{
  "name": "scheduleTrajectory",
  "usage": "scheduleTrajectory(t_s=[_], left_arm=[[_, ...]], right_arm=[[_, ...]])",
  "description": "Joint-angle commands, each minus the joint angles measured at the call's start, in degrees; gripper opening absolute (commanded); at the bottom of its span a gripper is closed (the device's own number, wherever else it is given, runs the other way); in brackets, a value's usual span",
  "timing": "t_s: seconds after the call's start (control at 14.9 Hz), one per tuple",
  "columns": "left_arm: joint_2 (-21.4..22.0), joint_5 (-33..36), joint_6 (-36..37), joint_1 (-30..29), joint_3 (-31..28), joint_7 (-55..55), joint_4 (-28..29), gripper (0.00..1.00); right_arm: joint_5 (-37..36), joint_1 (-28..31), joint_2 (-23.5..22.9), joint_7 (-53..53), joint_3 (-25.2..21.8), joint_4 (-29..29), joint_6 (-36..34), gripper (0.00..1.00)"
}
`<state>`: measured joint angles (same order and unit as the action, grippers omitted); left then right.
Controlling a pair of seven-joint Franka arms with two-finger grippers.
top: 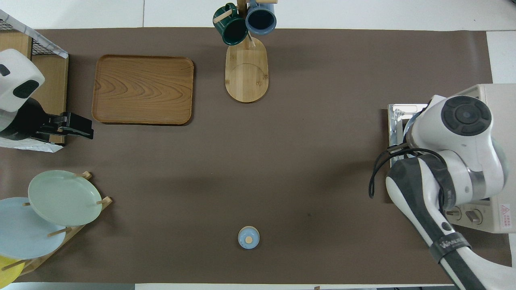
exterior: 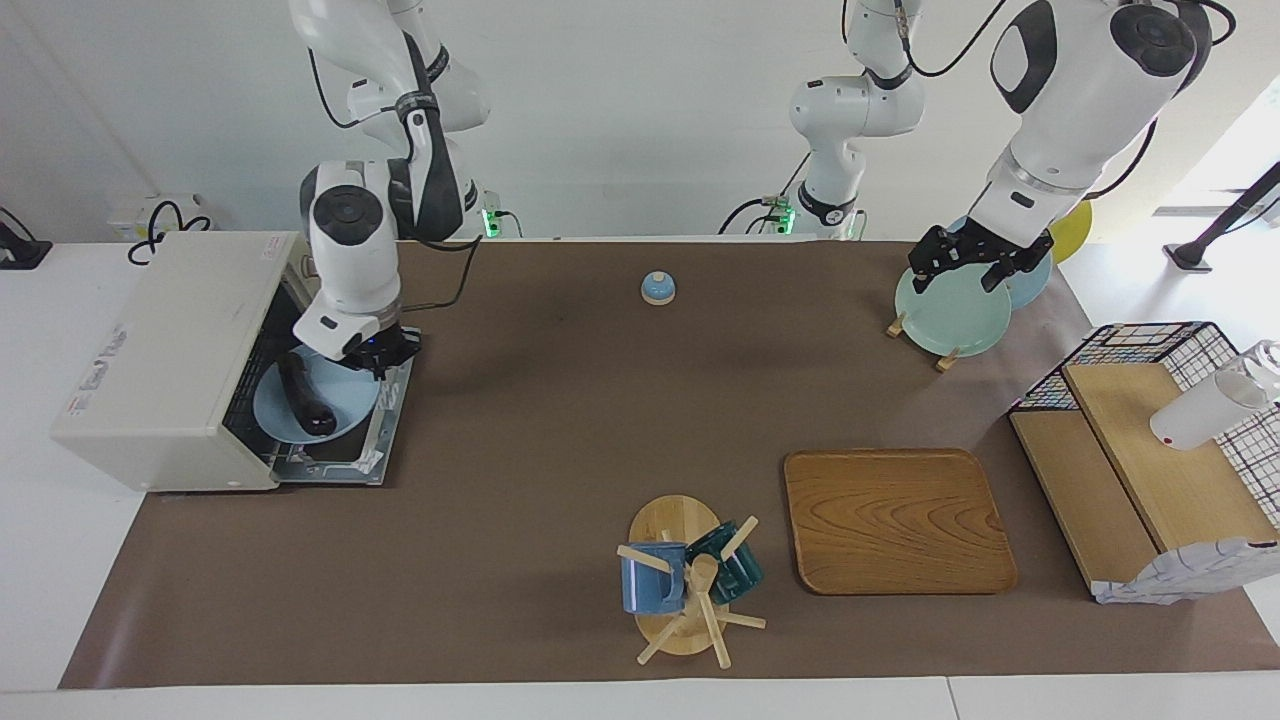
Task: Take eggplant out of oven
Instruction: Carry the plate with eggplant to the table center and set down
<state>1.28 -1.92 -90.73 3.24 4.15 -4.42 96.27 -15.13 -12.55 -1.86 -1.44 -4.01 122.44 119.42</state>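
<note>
Eggplant (exterior: 300, 392) on plate (exterior: 355, 410), oven (exterior: 170, 360) mouth

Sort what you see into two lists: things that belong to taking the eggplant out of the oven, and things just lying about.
Belongs to the job:
- eggplant
- blue plate under it
- oven, door down
- right tool, shut on the plate's rim

Just lying about:
- wooden tray
- mug tree
- plate rack, left tool open near it
- small bell
- wire basket
</note>
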Motion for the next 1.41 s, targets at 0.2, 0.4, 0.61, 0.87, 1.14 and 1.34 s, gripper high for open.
scheduleTrajectory(t_s=[0.2,0.4,0.61,0.87,1.14,1.34], left_arm=[[0.0,1.0,0.6,-0.1,0.0,0.4,-0.7,1.0],[0.0,0.9,0.6,-0.1,0.0,0.4,-0.7,1.0],[0.0,1.0,0.6,-0.1,0.0,0.4,-0.7,1.0],[0.0,0.9,0.6,-0.1,0.0,0.4,-0.7,1.0],[0.0,0.9,0.6,-0.1,0.0,0.4,-0.7,1.0],[0.0,0.9,0.6,-0.1,0.0,0.4,-0.7,1.0]], right_arm=[[2.5,-16.0,-6.5,-17.9,0.2,-11.6,-7.3,0.0],[5.7,-23.5,-16.2,-28.2,0.2,-26.0,-13.7,0.0],[6.3,-27.8,-27.6,-36.1,0.4,-40.5,-17.5,0.0],[6.9,-30.1,-32.0,-45.7,5.0,-42.0,-12.3,0.0],[6.7,-33.7,-36.0,-54.2,6.0,-42.8,-8.0,0.0],[6.9,-32.7,-35.9,-54.6,6.0,-42.6,-3.2,0.36]])
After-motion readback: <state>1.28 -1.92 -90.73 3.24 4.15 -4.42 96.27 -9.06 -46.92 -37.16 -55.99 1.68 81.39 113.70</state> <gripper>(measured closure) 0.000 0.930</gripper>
